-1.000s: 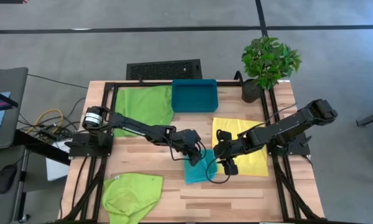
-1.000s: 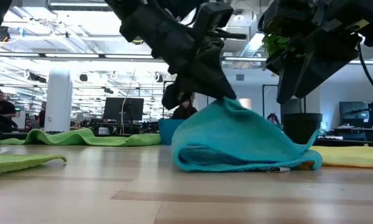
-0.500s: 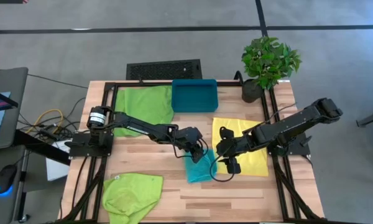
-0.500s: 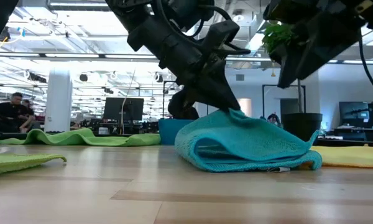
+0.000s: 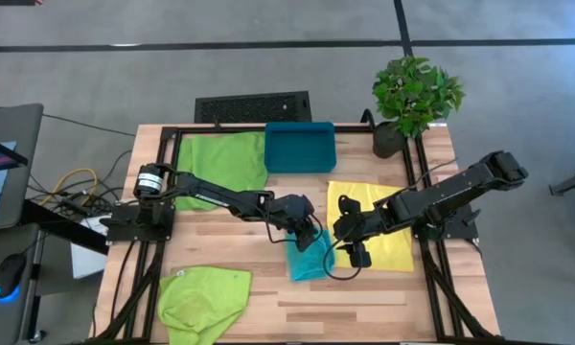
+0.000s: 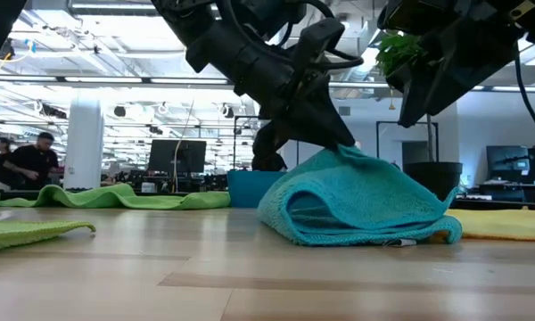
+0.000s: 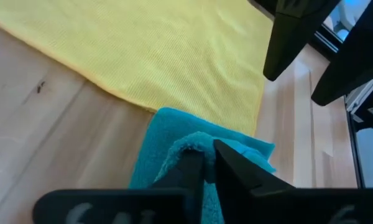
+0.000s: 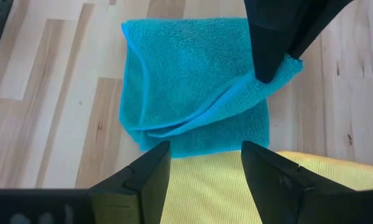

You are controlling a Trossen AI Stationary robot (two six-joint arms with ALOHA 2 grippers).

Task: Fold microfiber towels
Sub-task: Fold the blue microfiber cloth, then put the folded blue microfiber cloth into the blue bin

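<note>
Since 1 s ago your left gripper [image 5: 310, 233] dragged teal towel [image 5: 310, 257] edge over; still pinching it. Fold step: release next. Right gripper [image 5: 349, 230] open, hovering.

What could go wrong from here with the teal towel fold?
The left gripper pinches a bunched edge of the teal towel near the end of the fold. If it lets go while the edge sits raised, the top layer may spring back or land crooked.

The teal towel's far edge touches the yellow towel. Dragging it further could wrinkle or shift the yellow one.

The open right gripper hovers close over both towels, so the two arms could bump.
</note>
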